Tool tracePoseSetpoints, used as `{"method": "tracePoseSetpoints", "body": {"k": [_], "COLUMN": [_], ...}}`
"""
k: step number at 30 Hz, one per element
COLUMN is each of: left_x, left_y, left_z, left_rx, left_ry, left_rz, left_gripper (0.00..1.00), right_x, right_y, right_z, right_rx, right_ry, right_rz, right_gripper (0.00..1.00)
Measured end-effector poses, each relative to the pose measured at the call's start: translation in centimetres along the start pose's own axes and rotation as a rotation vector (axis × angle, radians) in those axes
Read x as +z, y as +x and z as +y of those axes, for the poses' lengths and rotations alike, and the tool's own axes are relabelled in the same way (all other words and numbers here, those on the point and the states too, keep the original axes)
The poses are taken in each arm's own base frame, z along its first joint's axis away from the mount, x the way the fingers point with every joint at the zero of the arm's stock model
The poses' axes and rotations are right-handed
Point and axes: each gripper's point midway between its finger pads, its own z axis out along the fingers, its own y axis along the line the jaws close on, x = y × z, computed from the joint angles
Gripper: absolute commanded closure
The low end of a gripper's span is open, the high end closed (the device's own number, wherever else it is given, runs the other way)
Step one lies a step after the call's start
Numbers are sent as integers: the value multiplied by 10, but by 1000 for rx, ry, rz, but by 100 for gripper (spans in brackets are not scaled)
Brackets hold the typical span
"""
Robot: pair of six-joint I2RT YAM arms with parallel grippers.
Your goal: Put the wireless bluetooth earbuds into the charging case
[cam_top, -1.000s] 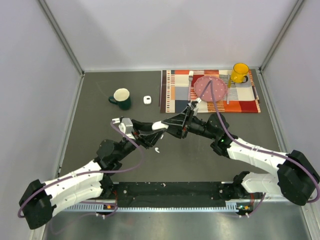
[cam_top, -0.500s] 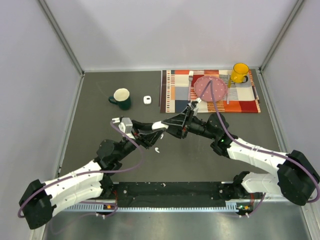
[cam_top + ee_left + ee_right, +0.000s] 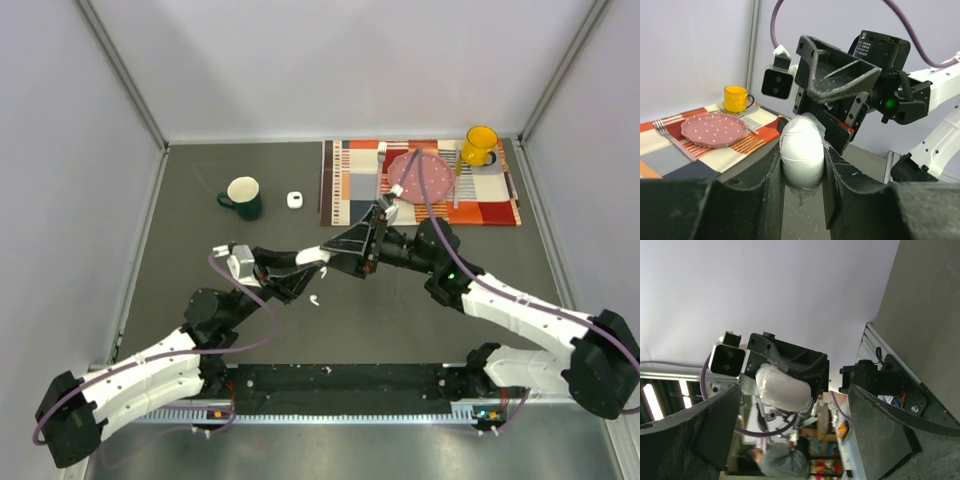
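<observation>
My left gripper is shut on the white egg-shaped charging case, held above the table; a seam runs around it and clear film clings to it. My right gripper faces it at close range with its jaws wide apart and nothing between them. It fills the far side of the left wrist view. In the right wrist view the case shows between my spread fingers. Two tiny white earbuds lie on the grey table below the two grippers.
A green mug and a small white rounded box stand at the back left. A striped placemat at the back right carries a pink plate, cutlery and a yellow mug.
The left arm has drawn back to the left and its gripper has stayed at the same height with the case. The right gripper has opened wide, still facing it.
</observation>
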Motion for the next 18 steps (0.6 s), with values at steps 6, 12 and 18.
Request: {"method": "tracePoseSetpoints", "body": {"k": [6, 12, 18], "left_x": [-6, -15, -18], "left_y": [-17, -21, -19], "left_z": [-11, -26, -40], "left_rx": [34, 95, 141], "left_ry": [44, 137, 228], "left_rz": [-44, -80, -85], "left_gripper": [100, 99, 100], "right_x": [-14, -38, -36], "right_y": [-2, 3, 29], "right_z": [39, 67, 43], "right_rx": [-347, -698, -888], "right_ry": [37, 68, 189], "right_rz": [-23, -27, 83], "right_gripper": [13, 13, 14]}}
